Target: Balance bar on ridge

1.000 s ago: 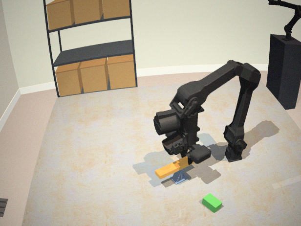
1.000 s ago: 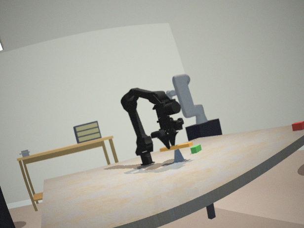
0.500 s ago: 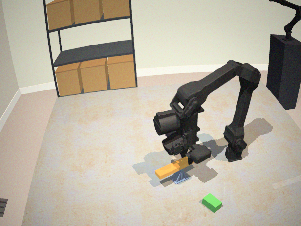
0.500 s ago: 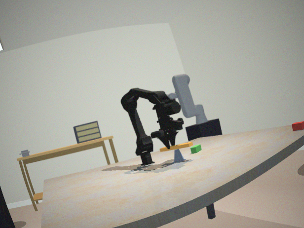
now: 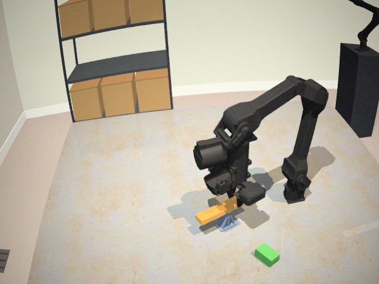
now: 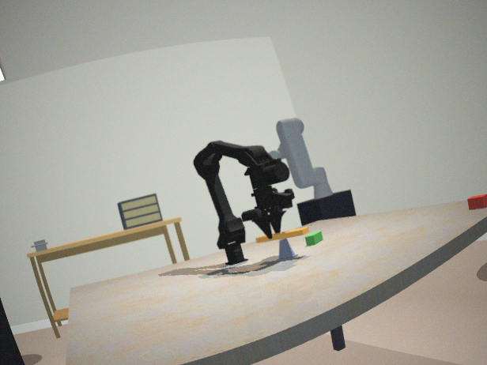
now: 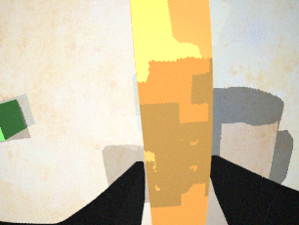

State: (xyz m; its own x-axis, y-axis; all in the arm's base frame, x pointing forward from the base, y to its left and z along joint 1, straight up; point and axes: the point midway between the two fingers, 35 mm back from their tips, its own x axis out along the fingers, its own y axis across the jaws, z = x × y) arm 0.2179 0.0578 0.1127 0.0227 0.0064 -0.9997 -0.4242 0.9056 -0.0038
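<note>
The orange bar [image 5: 210, 214] [image 6: 294, 233] [image 7: 176, 88] lies across the top of the blue-grey ridge [image 5: 227, 223] [image 6: 285, 250]. Both bar ends are clear of the table, and the bar looks about level. The gripper [image 5: 235, 200] [image 6: 273, 235] [image 7: 177, 162] is open a little wider than the bar, pointing down with one finger on each side of it. The fingers are nearer the bar's arm-base end than the ridge. Very thin gaps show beside the fingertips in the wrist view. The contact between bar and ridge is hidden there.
A green block [image 5: 267, 254] [image 6: 314, 238] [image 7: 12, 118] lies on the table, off to one side of the ridge. A red block [image 6: 477, 202] sits far off near the table edge [image 6: 336, 315]. Shelves, a bench and other arms stand in the background.
</note>
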